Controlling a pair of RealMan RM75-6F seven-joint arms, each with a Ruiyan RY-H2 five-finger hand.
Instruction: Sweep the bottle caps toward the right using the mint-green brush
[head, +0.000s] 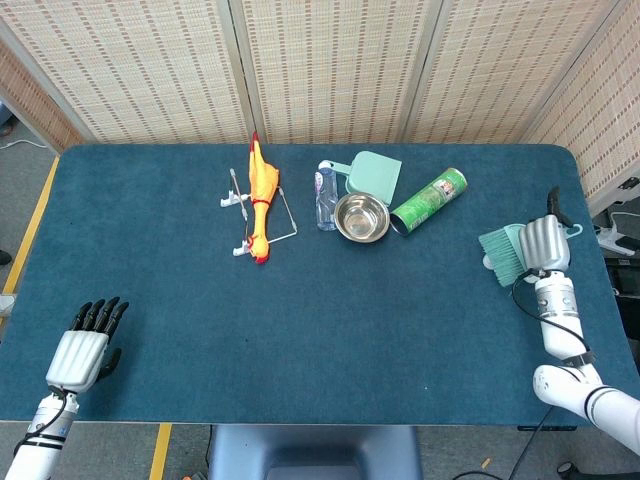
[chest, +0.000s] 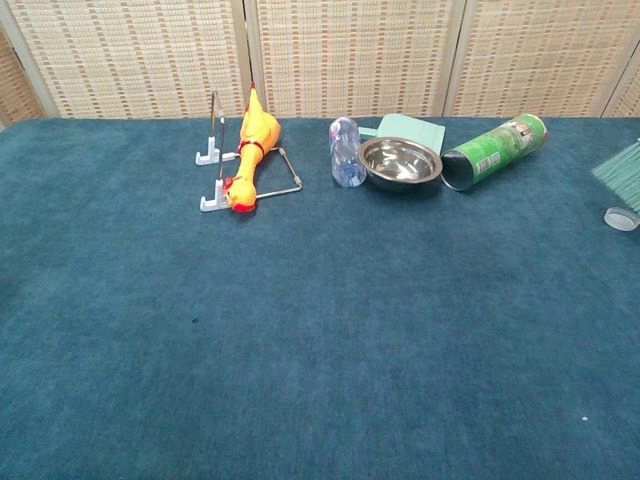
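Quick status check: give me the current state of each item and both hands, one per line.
mint-green brush: held, bristles pointing left
right hand: gripping the brush
bottle cap: on table by the bristles
left hand: empty, fingers apart
green can: lying on its side
water bottle: lying down
steel bowl: upright
rubber chicken: lying on wire rack

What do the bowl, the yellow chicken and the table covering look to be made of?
Bowl: likely polished steel, given its mirror-like glints. Yellow chicken: probably rubber or soft vinyl, with a smooth, glossy skin. Table covering: matte teal fabric, apparently felt or short-pile carpet, with a fuzzy, mottled texture.
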